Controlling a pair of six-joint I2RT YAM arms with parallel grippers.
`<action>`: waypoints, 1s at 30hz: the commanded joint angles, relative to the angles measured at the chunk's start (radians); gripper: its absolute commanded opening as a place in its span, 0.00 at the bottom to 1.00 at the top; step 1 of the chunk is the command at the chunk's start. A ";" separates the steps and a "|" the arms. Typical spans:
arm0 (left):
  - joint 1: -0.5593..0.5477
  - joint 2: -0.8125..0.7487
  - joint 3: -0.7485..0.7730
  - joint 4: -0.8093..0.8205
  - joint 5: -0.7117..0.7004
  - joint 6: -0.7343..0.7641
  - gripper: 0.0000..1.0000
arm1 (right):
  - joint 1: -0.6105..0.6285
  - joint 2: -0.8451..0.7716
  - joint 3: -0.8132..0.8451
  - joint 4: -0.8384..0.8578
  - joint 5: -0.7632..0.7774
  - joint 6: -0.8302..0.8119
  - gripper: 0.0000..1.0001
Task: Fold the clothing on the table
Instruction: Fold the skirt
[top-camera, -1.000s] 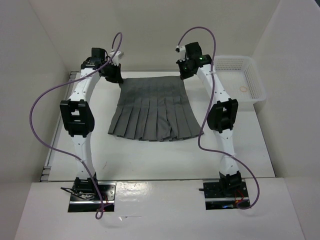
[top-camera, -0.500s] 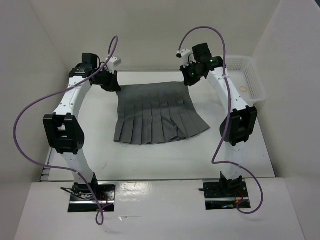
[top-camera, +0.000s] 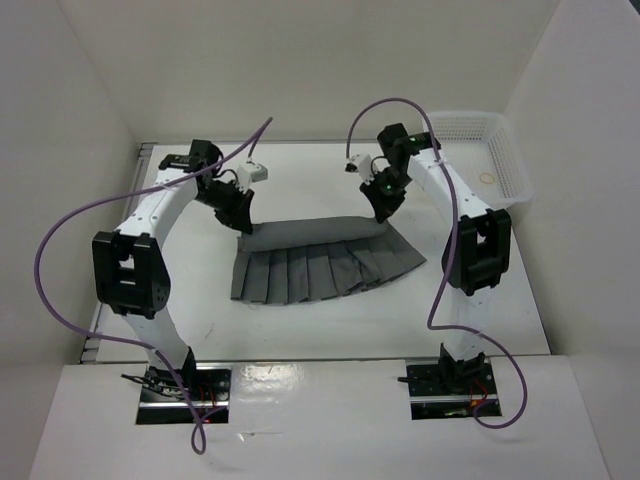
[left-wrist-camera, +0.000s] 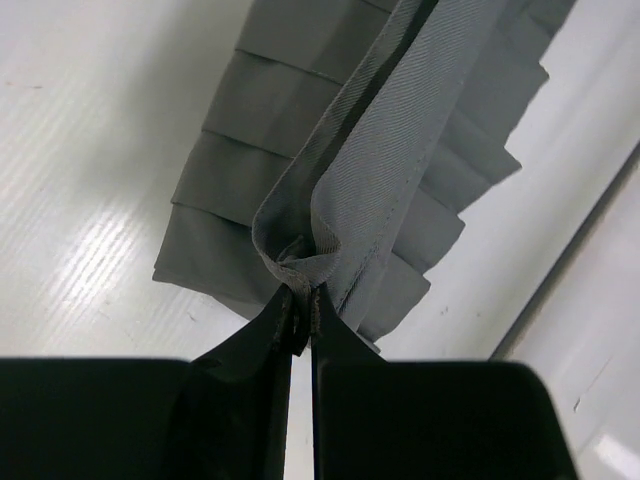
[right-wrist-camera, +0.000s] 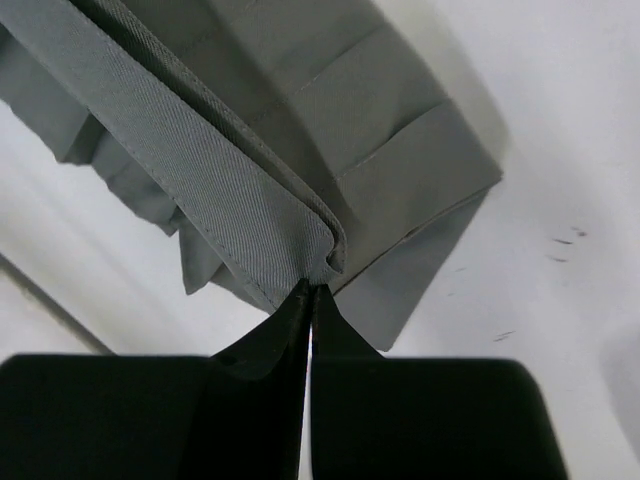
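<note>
The grey pleated clothing (top-camera: 320, 262) lies mid-table, its waistband raised and carried toward the near side over the pleats. My left gripper (top-camera: 243, 222) is shut on the waistband's left corner (left-wrist-camera: 300, 262). The right gripper (top-camera: 383, 213) is shut on the waistband's right corner (right-wrist-camera: 325, 262). Between them the waistband stretches as a straight raised band. In the left wrist view the pleated hem (left-wrist-camera: 230, 140) hangs and rests on the table (top-camera: 330, 320) below the pinch. The right wrist view shows pleats (right-wrist-camera: 390, 150) spreading beyond the shut gripper (right-wrist-camera: 312, 290).
A white mesh basket (top-camera: 490, 160) stands at the far right corner with a small ring inside. Purple cables loop above both arms. White walls enclose the table, and a metal rail (top-camera: 92, 340) runs along its left edge.
Both grippers have pulled the waistband from the far edge toward the near side, lifting it over the pleats. The skirt now looks shorter front to back.
</note>
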 joint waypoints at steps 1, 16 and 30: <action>-0.020 -0.080 -0.001 -0.144 -0.020 0.142 0.00 | 0.036 -0.103 -0.067 -0.082 0.035 -0.095 0.00; -0.344 -0.224 -0.268 -0.072 -0.321 0.078 0.26 | 0.272 -0.212 -0.484 -0.082 -0.013 -0.090 0.55; -0.330 -0.430 -0.242 -0.048 -0.326 -0.030 0.56 | 0.327 -0.256 -0.407 -0.082 0.010 -0.070 0.85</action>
